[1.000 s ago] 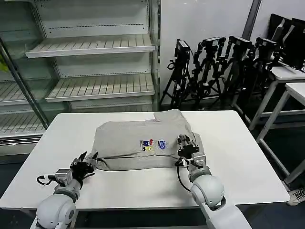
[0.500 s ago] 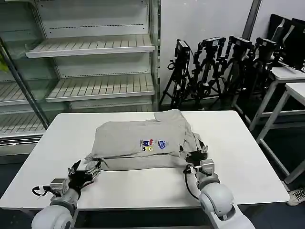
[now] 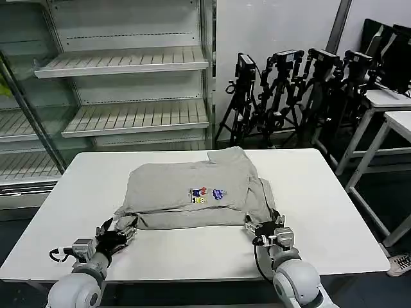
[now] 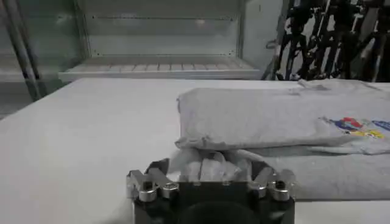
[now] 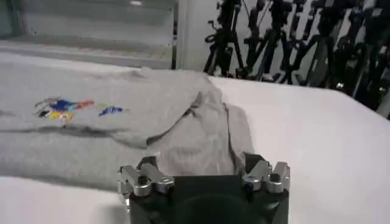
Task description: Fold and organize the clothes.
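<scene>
A grey T-shirt [image 3: 192, 192] lies folded on the white desk [image 3: 321, 205], roughly at its middle, with its small coloured print [image 3: 207, 194] facing up on the top layer. All places below are given from the T-shirt.

The left pincer [image 3: 117, 232] sits low over the desk at the T-shirt's near left corner. In the left wrist view its fingers are apart and a bunch of grey cloth lies between them [image 4: 210, 167], though whether they press the cloth cannot be told.

The right pincer [image 3: 266, 230] sits at the T-shirt's near right corner, where a sleeve or flap trails down toward the desk's front edge. In the right wrist view its fingers stand apart on either side of that trailing cloth [image 5: 201, 155]; a grip on it cannot be told.

Behind the T-shirt, beyond the desk, stands an empty shelf unit [image 3: 122, 90]. To its right rear a row of black tripods [image 3: 289, 90] lines the wall.
</scene>
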Motion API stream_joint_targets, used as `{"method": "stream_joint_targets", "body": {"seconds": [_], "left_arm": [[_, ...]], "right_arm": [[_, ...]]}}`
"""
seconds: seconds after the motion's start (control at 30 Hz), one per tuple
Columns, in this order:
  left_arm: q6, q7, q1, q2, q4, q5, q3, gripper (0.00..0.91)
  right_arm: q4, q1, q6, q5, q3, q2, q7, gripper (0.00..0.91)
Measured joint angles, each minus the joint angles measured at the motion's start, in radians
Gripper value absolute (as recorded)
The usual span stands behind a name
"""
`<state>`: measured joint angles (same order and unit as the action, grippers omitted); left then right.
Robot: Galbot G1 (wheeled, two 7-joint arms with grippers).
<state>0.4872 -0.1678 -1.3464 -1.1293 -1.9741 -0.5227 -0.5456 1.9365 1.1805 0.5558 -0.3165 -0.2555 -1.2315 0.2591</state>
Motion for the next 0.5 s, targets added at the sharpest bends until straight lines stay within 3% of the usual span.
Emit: {"method": "stream_joint_targets", "body": {"seconds": [0.5], "left_arm": [[0.008, 0.005, -0.010, 0.005, 0.011, -0.045, -0.003, 0.030]], "right_arm": [[-0.005, 0.011, -0.003, -0.024, 0.002, 0.016, 0.001, 0.000]]}}
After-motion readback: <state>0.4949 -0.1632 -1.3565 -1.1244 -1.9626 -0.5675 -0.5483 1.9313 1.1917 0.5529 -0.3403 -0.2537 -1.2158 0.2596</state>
